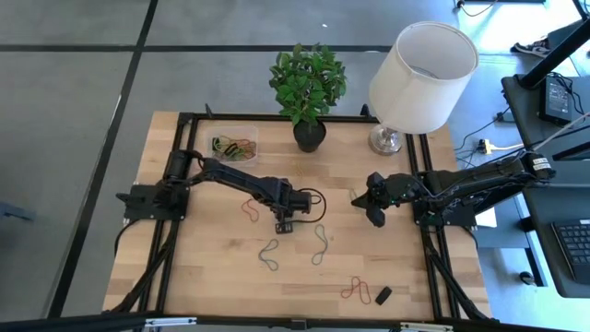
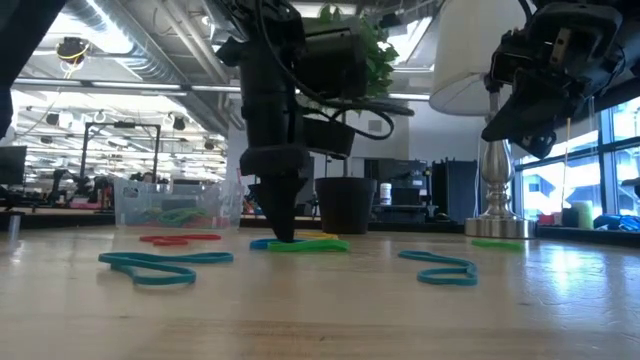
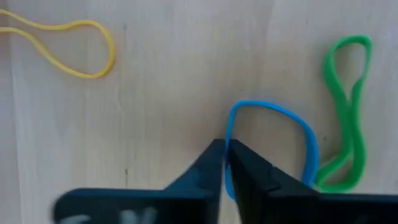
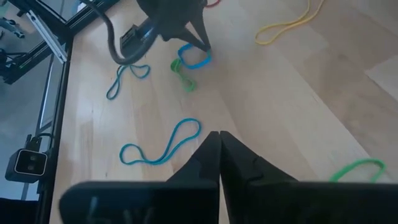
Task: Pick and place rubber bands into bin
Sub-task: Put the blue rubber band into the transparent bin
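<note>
On the wooden table [image 1: 212, 267], the left end effector [image 3: 225, 163] stands tip-down at mid-table, pinched closed on the rim of a blue rubber band [image 3: 292, 124] that lies flat, its loop reaching away from the fingertips. A green band [image 3: 346, 106] lies just beside it, its long axis roughly parallel. The right end effector [image 4: 219, 144] hangs above the table, closed and empty; the clear bin [image 1: 234, 143] sits at the far left corner with bands inside.

Rubber bands [image 1: 268, 254] on wooden table [image 1: 212, 277]
</note>
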### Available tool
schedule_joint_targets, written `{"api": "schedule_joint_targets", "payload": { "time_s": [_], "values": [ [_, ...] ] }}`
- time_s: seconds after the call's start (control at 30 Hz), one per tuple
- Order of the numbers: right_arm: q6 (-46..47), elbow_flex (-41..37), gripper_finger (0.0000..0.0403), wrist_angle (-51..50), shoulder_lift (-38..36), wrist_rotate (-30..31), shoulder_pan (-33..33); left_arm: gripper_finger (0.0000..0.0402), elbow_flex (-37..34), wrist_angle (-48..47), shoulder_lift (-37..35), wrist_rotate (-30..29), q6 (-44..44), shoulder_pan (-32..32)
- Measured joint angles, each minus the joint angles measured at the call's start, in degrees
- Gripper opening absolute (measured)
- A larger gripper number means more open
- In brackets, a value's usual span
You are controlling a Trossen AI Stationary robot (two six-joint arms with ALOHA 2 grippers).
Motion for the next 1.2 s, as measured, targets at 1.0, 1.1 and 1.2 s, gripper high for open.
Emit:
{"api": "schedule_joint_targets", "payload": {
  "time_s": [1.0, 1.1, 1.2],
  "values": [
    [3.5, 0.0, 0.0004, 3.3, 0.0, 6.1, 0.0, 0.0003, -1.3, -26.0, -30.2, -12.5, -0.3, 28.5],
    [6.2, 0.0, 0.0004, 3.4, 0.0, 7.3, 0.0, 0.0002, -5.5, -20.9, -29.8, -7.1, 3.4, 34.6],
    [8.7, 0.0, 0.0004, 3.4, 0.0, 7.7, 0.0, 0.0002, -10.3, -14.2, -29.8, -1.1, 5.9, 39.6]
  ]
}}
